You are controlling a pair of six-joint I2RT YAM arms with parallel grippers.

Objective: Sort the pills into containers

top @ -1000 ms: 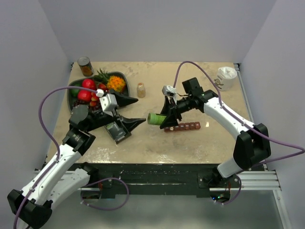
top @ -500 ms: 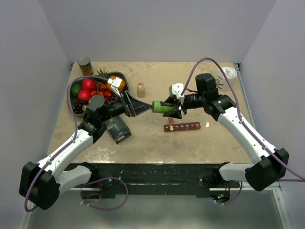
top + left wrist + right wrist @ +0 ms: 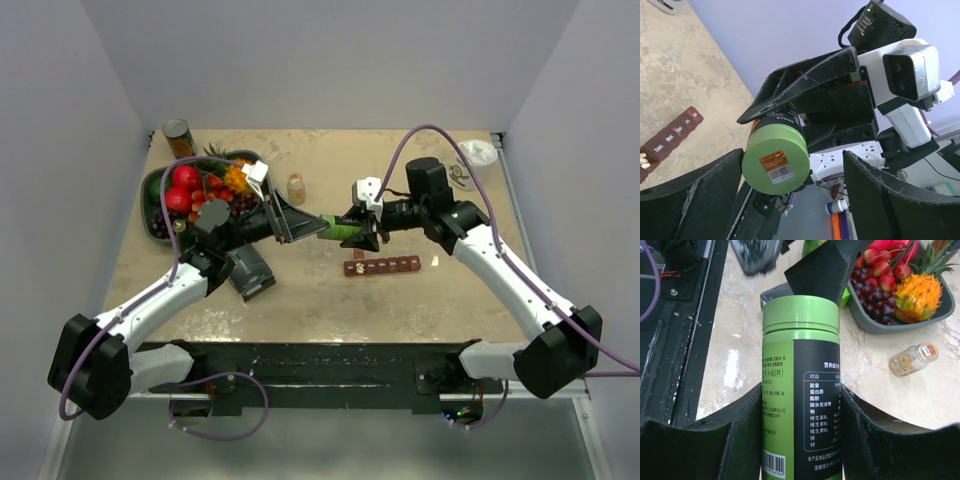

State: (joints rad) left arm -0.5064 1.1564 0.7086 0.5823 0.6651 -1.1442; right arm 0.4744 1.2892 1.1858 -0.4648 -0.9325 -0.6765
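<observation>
- The right pincer (image 3: 800, 440) clamps the green bottle (image 3: 800, 365); the left pincer (image 3: 792, 170) stands apart around its cap (image 3: 775, 160), seemingly not touching.
- The compartment strip (image 3: 383, 266) lies at five o'clock from the bottle.
- Risk: an off-centre squeeze could twist the bottle loose.

Beige table (image 3: 427, 138), containers (image 3: 383, 266), fruit tray (image 3: 867, 319), can (image 3: 178, 138), jar (image 3: 296, 189)

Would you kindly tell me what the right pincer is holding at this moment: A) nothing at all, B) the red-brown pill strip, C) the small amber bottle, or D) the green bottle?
D: in the right wrist view the green bottle sits clamped between the two fingers of the right pincer, held up in the air.
</observation>
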